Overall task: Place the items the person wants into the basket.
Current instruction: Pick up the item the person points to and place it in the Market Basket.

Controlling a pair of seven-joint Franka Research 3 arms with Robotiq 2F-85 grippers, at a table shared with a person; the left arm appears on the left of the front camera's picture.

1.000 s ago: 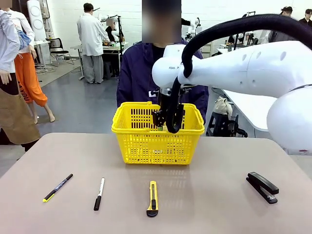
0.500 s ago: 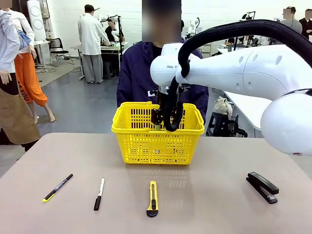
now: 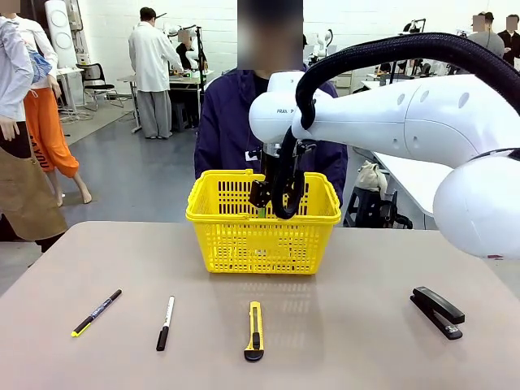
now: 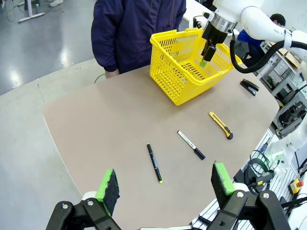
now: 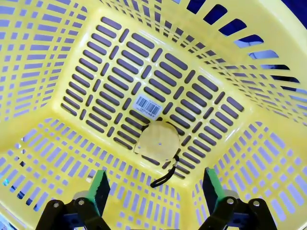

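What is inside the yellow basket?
A yellow tape measure with a black strap lies on the basket floor, beside a barcode sticker. The right gripper's fingers cover part of one wall.

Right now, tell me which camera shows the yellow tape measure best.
The right wrist view: it looks straight down on the tape measure, lying on the basket floor beside a barcode sticker, strap trailing. In the front view the mesh wall screens it; in the left wrist view the basket is too far off to make it out.
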